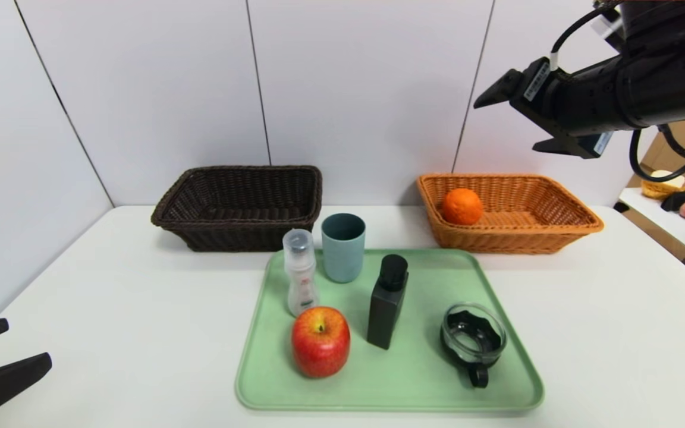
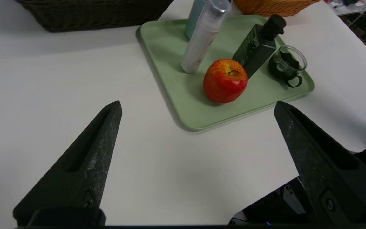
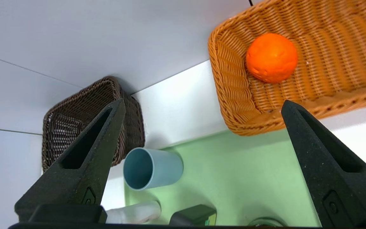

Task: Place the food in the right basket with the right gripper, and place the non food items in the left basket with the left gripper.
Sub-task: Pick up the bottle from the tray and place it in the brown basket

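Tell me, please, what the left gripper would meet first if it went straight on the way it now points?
Probably the green tray's near rim, then the apple on it. The left gripper, fingers open, points over bare table towards them; depth is hard to judge.

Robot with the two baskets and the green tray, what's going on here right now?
It is sorting items from the green tray into two baskets. The orange already lies in the orange-tan basket, and the right gripper hangs open above it, holding nothing. The apple, black bottle, clear bottle, teal cup and clear dish are on the tray. The dark brown basket has nothing in it. The left gripper waits open at the table's near left.
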